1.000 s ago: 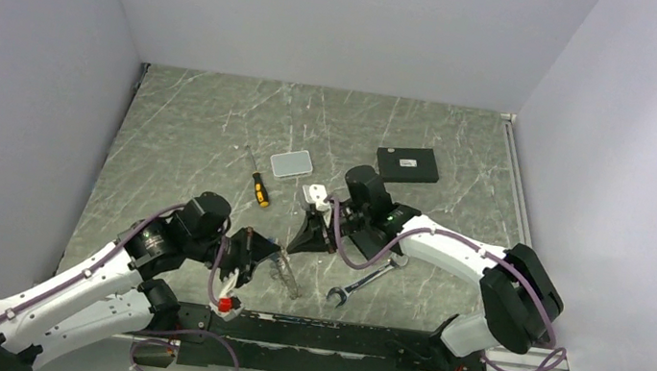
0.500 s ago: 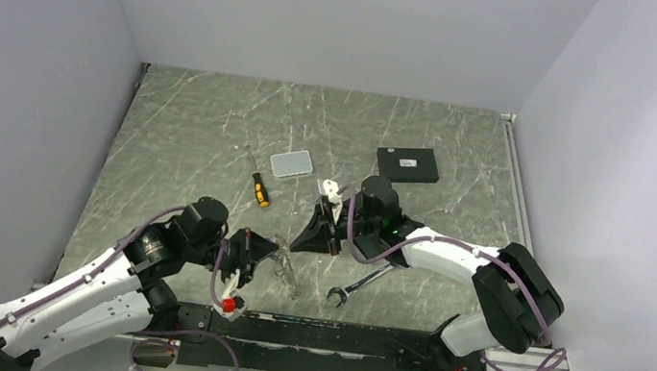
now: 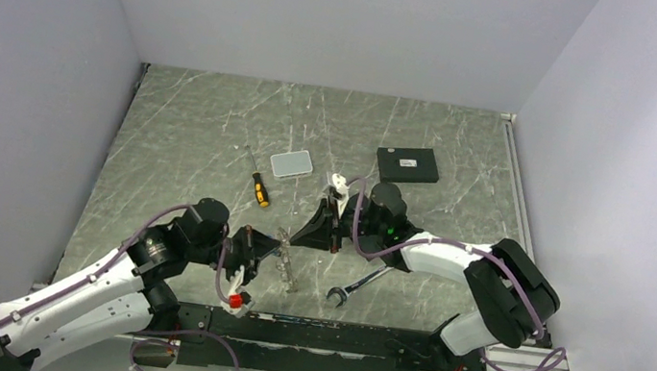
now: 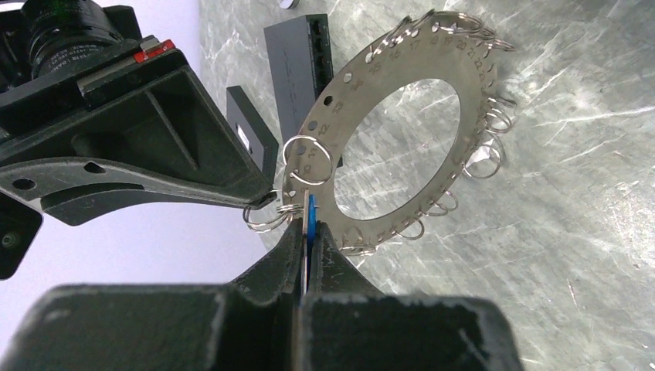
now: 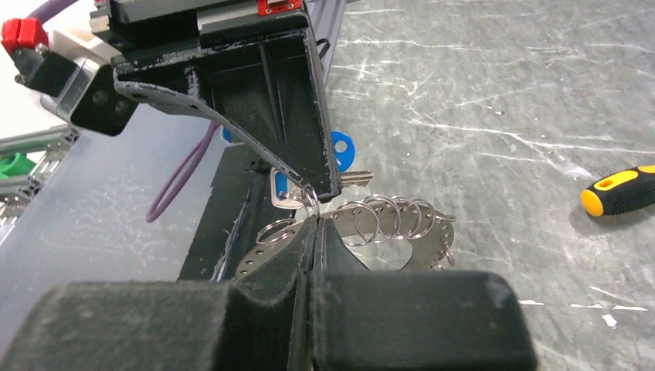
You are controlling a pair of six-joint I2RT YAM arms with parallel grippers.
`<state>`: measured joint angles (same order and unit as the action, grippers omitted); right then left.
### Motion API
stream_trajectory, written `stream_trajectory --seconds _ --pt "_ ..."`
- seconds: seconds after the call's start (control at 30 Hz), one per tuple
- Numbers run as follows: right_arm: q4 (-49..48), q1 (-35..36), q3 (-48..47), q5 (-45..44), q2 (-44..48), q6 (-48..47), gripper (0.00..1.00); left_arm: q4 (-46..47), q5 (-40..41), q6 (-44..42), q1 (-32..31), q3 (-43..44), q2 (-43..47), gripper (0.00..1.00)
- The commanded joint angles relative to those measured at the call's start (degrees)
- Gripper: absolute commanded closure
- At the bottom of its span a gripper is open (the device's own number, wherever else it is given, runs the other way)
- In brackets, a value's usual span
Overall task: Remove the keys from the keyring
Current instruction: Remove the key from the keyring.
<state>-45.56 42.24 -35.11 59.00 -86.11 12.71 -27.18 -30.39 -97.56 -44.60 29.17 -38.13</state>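
The flat grey metal keyring (image 4: pixel 463 100), its rim strung with small wire loops (image 5: pixel 386 216), sits between the two grippers near the front of the grey marbled table (image 3: pixel 216 131) — just left of a silver open-ended wrench (image 3: pixel 359 284). The left gripper (image 4: pixel 309 224) is clamped tight on a blue-tagged key (image 5: pixel 340 151) at the rim; the right gripper (image 5: pixel 313 224) is pinched closed on one small wire loop.

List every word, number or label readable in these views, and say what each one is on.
Stamped numerals beside the holes on the keyring: there, but too faint and small to read with certainty.
White label on the black flat rectangle: too small to read.
No other writing can be made out in any view.
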Motion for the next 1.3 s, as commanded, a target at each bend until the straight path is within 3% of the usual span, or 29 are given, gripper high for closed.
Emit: stream_trajectory --seconds 0.0,0.23,0.5,0.63,0.77,1.07,1.27 --pt "-10.59 -0.93 0.43 -4.07 -0.26 5.66 1.0 1.14 -0.5 3.28 -0.39 -1.74 0.07 1.0" --pt "-14.75 -0.97 1.1 -6.93 -1.49 9.87 1.0 5.67 0.72 7.6 -0.9 -2.95 -1.35 1.0" --pt "-11.71 -0.84 0.87 -5.31 -1.96 6.35 1.0 12.37 4.36 15.28 -2.19 -2.51 -4.47 1.0" --pt "-2.4 -1.22 -1.19 -0.74 -0.91 -1.24 1.0 11.18 4.62 14.56 -2.24 -1.89 -3.58 1.0" --pt "5.57 -2.34 -3.8 1.91 0.38 -7.19 0.77 10.6 5.08 14.15 -2.22 -1.27 -3.44 1.0" --pt "27.87 -3.67 -12.59 3.48 2.66 -22.27 0.61 9.63 4.51 11.49 -2.24 -0.67 -2.93 1.0" --pt "47.94 -3.29 -18.79 3.42 3.31 -38.41 0.53 9.7 4.22 10.36 -2.25 0.22 -4.12 1.0"
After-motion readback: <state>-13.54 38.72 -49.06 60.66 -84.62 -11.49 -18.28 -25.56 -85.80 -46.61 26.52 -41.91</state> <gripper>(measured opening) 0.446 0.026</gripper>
